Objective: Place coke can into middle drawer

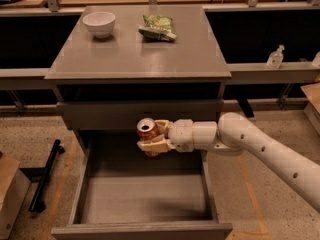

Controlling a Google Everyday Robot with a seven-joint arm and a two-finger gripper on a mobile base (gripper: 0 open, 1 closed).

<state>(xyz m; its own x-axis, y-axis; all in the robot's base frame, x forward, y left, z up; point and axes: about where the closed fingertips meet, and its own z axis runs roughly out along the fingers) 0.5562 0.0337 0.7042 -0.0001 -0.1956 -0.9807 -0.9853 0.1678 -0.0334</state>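
My gripper reaches in from the right on a white arm and is shut on the red coke can. The can is held upright, silver top showing, in the air above the back part of the open middle drawer. The drawer is pulled out toward me, with a flat grey floor and low side walls. Its floor shows nothing on it. The can's lower part is hidden behind my tan fingers.
A white bowl and a green snack bag sit at the back of the grey cabinet top. A closed drawer front lies just behind the can. A black bar and a cardboard box lie on the floor at left.
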